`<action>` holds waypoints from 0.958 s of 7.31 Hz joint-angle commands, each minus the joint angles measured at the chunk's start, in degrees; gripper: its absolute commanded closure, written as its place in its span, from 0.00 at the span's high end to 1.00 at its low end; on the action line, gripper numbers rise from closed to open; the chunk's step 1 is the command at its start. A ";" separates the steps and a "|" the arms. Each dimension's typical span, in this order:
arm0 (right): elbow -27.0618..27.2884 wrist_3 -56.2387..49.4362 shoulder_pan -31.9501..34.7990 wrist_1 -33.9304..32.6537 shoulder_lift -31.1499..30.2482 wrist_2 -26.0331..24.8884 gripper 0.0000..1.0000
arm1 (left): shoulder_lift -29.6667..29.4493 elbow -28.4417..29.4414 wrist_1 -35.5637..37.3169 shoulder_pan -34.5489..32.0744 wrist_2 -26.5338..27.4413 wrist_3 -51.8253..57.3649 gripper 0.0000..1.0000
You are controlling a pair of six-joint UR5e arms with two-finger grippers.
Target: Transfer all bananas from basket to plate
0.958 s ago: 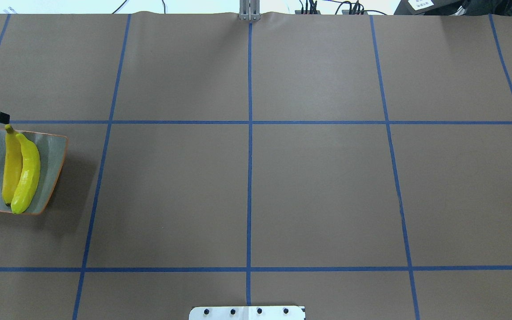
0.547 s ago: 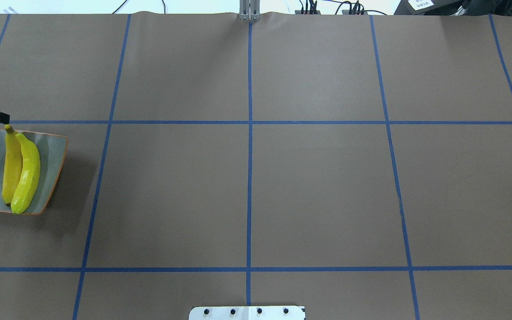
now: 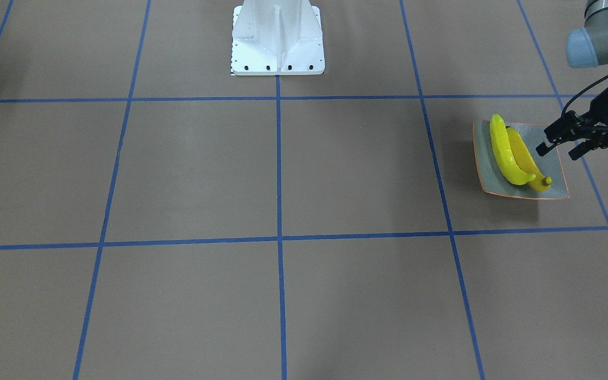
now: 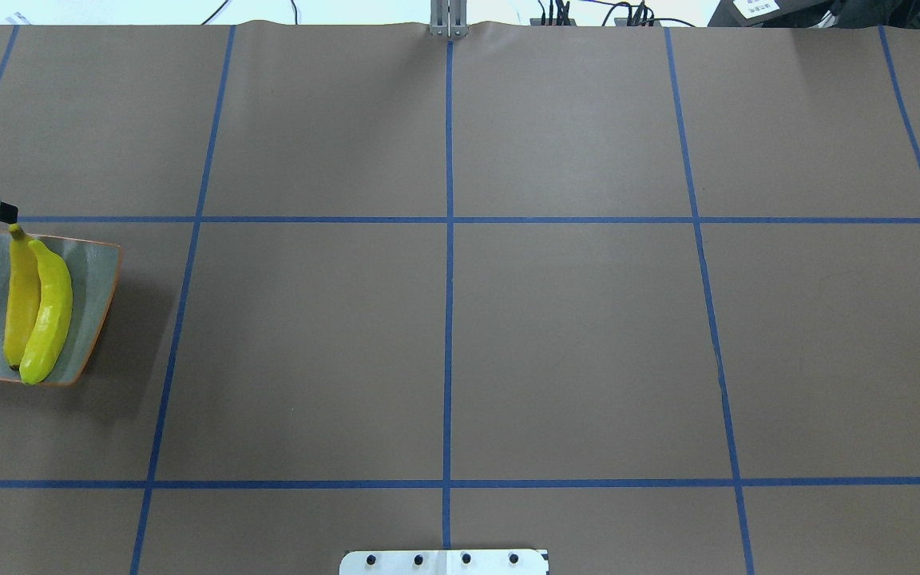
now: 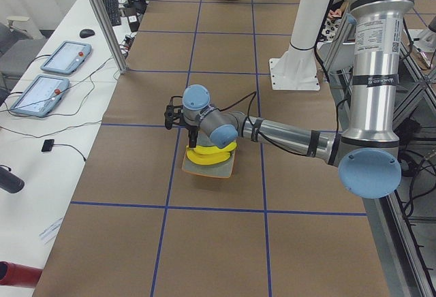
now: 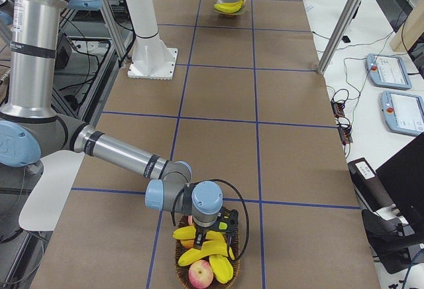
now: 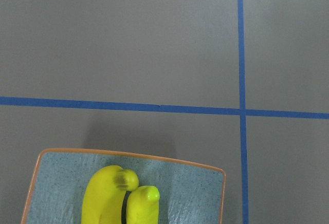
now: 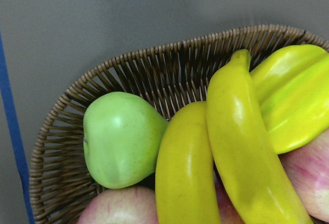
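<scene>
Two bananas [image 3: 512,155] lie on the plate [image 3: 486,171] at the front view's right, the left tool [image 3: 557,152] wide and empty beside it — more bananas [image 8: 241,147] are left in the basket [image 8: 154,75] beneath the right tool [image 6: 224,226], which is open, though how wide, and whether it is moving, I cannot tell.

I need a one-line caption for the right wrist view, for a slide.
Wicker basket holding yellow bananas, a green apple and pink apples.

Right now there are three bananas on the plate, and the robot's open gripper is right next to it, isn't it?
Not quite. Only two bananas lie on the plate, not three; the overhead exterior view shows them side by side. The rest is right: the open left gripper is right next to the plate.
</scene>
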 commanded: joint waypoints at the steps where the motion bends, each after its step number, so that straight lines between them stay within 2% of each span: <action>1: -1.06 -0.06 0.01 0.09 0.00 0.61 0.85 | -0.08 -0.01 0.00 0.00 0.00 0.00 1.00; 4: -1.94 0.03 0.01 0.09 0.09 1.13 0.63 | -0.08 -0.01 -0.09 0.00 0.00 0.00 1.00; 5: -2.55 0.03 0.01 0.01 0.09 1.66 0.49 | -0.16 -0.01 -0.09 0.00 0.00 0.00 1.00; 6: -2.64 0.29 0.01 0.01 0.35 1.66 0.27 | -0.25 -0.01 -0.09 0.00 0.00 0.00 1.00; 7: -2.56 0.12 0.01 -0.08 0.70 2.19 0.00 | -0.25 -0.01 -0.09 0.00 0.00 0.00 1.00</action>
